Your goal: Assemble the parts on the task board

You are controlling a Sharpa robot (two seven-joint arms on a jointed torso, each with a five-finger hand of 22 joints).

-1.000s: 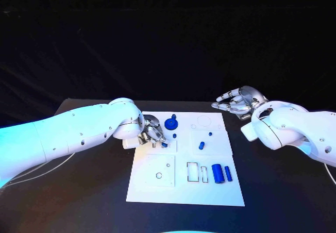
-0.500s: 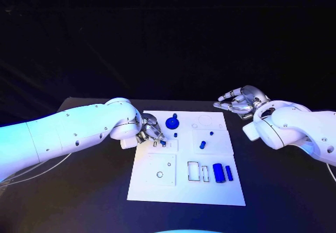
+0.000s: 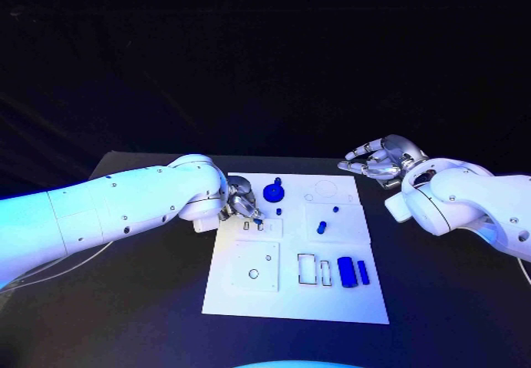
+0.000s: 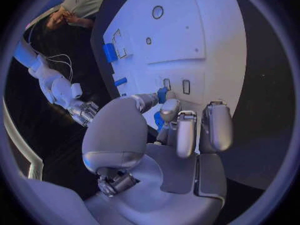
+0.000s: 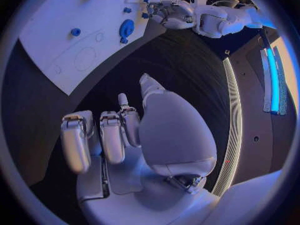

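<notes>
The white task board [image 3: 293, 295] lies in the middle of the black table. My left hand [image 3: 239, 205] hovers at the board's left edge and pinches a small blue part [image 3: 257, 221] between thumb and fingers, just above two small rectangular slots [image 4: 185, 86]. That part [image 4: 161, 95] also shows at the fingertips in the left wrist view. My right hand [image 3: 380, 160] hangs beyond the board's far right corner, fingers apart and holding nothing. A round blue knob [image 3: 275, 192], a blue peg [image 3: 321, 227] and two blue cylinders [image 3: 352, 271] are on the board.
Rectangular cut-outs [image 3: 311, 270] lie beside the cylinders, and a square plate with a round hole [image 3: 253, 273] is at the board's near left. The round knob [image 5: 126, 29] and my left hand [image 5: 169, 12] appear in the right wrist view. Bare black table [image 3: 133, 307] surrounds the board.
My left hand has edged slightly toward the far side of the board with the small blue part still pinched. The right hand has barely moved.
</notes>
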